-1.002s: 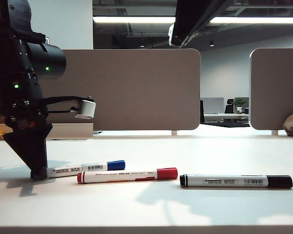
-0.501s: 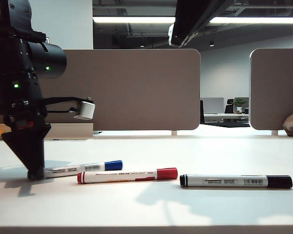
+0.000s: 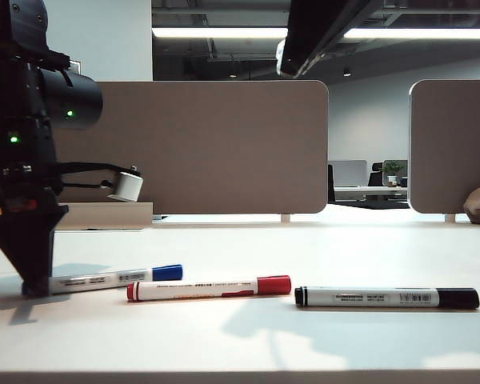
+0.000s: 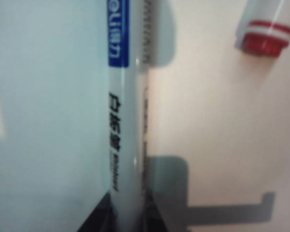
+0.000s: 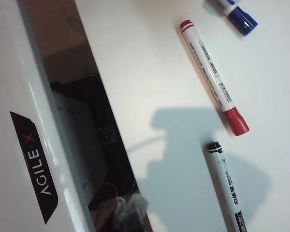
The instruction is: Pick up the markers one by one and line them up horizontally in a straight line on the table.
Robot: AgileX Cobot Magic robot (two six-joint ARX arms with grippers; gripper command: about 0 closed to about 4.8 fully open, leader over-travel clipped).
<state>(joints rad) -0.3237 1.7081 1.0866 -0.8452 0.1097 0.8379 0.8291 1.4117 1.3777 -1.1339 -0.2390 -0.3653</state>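
Note:
My left gripper (image 3: 36,286) stands point-down on the table (image 3: 320,248) at the far left, shut on the tail end of the blue marker (image 3: 116,279), which lies flat with its cap toward the middle. In the left wrist view the dark jaws of the left gripper (image 4: 128,218) press both sides of the blue marker's white barrel (image 4: 128,140). The red marker (image 3: 210,288) lies just right of it, and the black marker (image 3: 388,298) lies further right. My right gripper (image 5: 130,210) hangs shut and empty above the table's edge, away from the red marker (image 5: 213,77) and black marker (image 5: 227,186).
Two grey-brown divider panels (image 3: 224,144) (image 3: 452,144) stand along the back of the table. The right arm's dark link (image 3: 320,28) crosses the top of the exterior view. A white wrist camera is fixed beside the left arm.
My left gripper has shifted left along the table, dragging the blue marker with it, so the blue cap now sits further from the red marker. The right arm has not moved.

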